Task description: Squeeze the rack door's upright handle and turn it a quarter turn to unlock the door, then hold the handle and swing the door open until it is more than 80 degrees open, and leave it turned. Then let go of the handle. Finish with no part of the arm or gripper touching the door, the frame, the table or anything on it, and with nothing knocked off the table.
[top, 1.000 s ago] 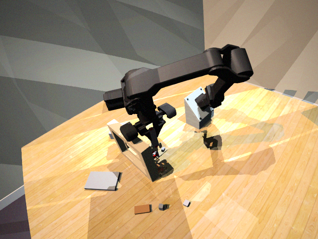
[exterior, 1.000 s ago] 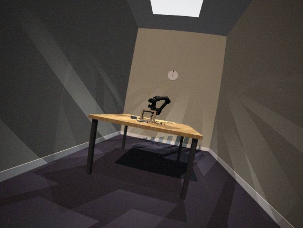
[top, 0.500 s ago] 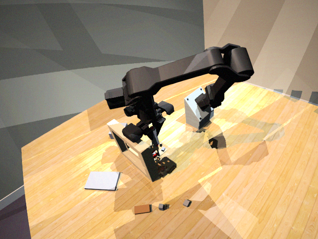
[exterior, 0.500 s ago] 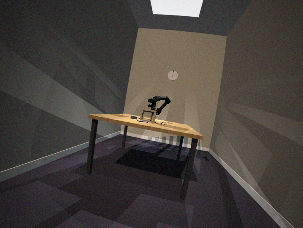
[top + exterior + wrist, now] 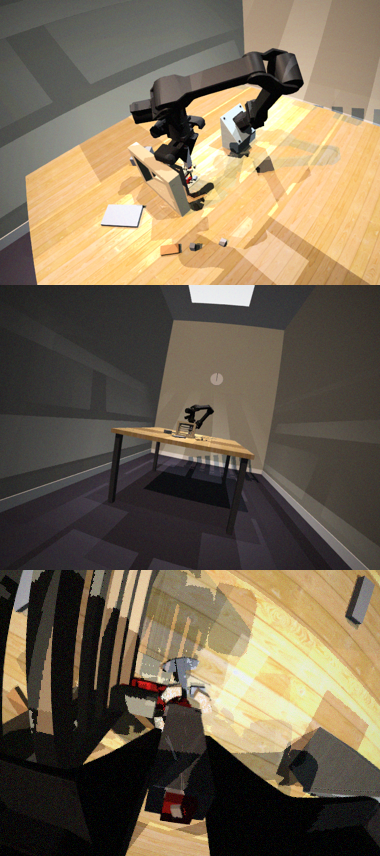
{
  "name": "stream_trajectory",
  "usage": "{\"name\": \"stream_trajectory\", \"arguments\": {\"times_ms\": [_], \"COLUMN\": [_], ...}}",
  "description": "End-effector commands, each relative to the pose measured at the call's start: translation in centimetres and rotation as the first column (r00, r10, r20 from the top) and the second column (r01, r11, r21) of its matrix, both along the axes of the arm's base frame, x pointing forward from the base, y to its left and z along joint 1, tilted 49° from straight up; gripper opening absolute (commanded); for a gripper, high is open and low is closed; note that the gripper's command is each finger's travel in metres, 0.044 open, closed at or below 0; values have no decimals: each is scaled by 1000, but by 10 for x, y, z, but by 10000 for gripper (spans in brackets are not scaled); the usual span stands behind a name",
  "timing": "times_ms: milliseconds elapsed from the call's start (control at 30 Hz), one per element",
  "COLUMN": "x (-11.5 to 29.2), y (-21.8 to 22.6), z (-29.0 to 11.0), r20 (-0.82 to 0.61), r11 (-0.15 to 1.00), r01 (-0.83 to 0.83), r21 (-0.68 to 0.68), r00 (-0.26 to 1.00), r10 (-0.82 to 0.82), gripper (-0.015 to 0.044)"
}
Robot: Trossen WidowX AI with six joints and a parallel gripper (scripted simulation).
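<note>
The wooden rack stands on the table, its slats at the left of the wrist view. My gripper points down beside the rack and is shut on the dark upright handle, whose pale lower part shows under the fingers in the top view. A red patch shows on the handle's near end. Red and white parts show low beyond the handle. The door's panel is mostly hidden, and its angle and the handle's exact turn cannot be read.
A pale flat slab lies on the rack's far side from the arm. An orange block, a dark small block and a light cube lie near the front. The arm's grey wedge mount stands behind.
</note>
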State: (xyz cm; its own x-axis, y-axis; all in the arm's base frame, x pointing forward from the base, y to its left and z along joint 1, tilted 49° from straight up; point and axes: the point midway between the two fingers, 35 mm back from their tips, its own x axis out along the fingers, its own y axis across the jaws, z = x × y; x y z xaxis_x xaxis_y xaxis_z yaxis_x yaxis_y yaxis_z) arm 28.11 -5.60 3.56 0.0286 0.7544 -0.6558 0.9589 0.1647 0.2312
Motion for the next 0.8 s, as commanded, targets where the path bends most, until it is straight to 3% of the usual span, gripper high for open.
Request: {"name": "stream_trajectory", "arguments": {"times_ms": [0,767], "x": [-3,-36], "y": [-2,-22], "z": [-3,-26], "r20": [65,320], "r11": [999,960], "r01": [-50,-273], "r21": [-9,-66], "r00": [997,905], "r10": [50,280], "gripper": [10,10]}}
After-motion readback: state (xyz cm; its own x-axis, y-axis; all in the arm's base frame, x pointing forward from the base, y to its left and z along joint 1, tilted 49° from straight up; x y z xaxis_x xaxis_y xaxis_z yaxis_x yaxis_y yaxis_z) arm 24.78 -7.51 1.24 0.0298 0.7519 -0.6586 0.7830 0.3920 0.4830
